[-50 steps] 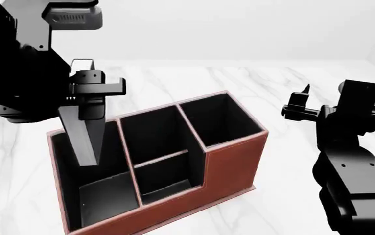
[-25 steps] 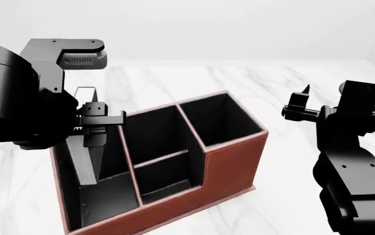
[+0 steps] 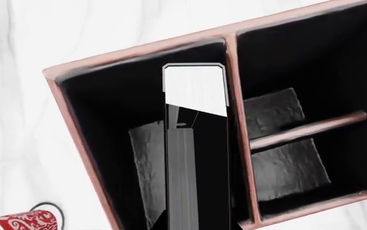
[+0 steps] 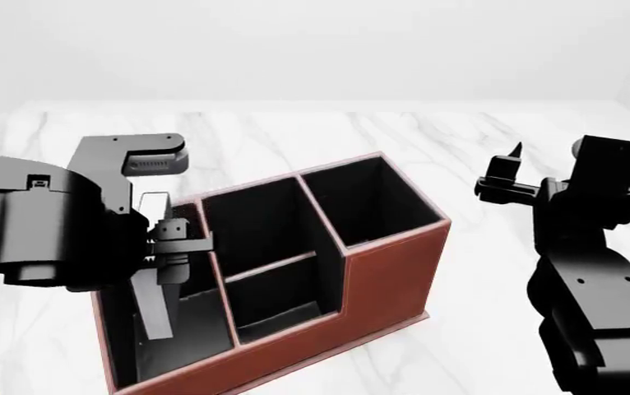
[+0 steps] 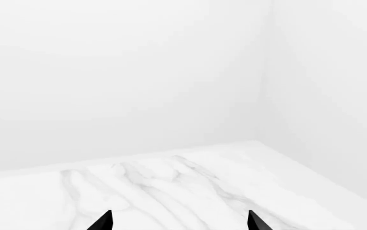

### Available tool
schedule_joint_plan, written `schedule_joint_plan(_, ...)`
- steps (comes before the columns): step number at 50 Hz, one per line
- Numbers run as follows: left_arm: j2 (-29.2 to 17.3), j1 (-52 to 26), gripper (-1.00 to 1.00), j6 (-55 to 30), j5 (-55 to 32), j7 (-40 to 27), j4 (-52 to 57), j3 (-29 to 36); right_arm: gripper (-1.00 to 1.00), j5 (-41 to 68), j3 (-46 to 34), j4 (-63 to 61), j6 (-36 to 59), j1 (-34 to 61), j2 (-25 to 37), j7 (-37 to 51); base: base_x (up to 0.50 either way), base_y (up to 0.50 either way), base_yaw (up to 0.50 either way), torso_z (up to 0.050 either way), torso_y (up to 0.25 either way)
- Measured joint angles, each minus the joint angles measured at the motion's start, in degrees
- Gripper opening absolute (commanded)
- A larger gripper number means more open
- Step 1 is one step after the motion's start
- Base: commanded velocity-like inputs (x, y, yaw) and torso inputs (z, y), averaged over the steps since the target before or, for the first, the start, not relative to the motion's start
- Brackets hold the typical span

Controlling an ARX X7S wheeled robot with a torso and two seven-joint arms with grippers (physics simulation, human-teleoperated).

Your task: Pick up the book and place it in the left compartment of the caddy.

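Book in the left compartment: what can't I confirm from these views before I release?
- Book's lower end: cut off by the left wrist view's edge; head view too dark to show floor contact.
- Left end effector's grip: hidden by the arm in the head view.
- Right end effector: only tips show; caddy out of frame.

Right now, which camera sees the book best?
The left wrist view. It looks straight down at the book, showing its black cover and white page edges inside the left compartment. The head view shows only a thin pale slab at the left gripper. The right wrist view misses it.
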Motion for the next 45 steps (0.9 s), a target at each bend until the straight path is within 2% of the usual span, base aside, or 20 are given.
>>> schedule_joint_plan(45,1.8,13.9,-1.00,6.7,12.9,9.7,-5.2,4.3,1.00,1.0,0.4,-0.8,0.1,-0.6,0.6,0.5,0.00,0.00,0.00,0.000,0.001)
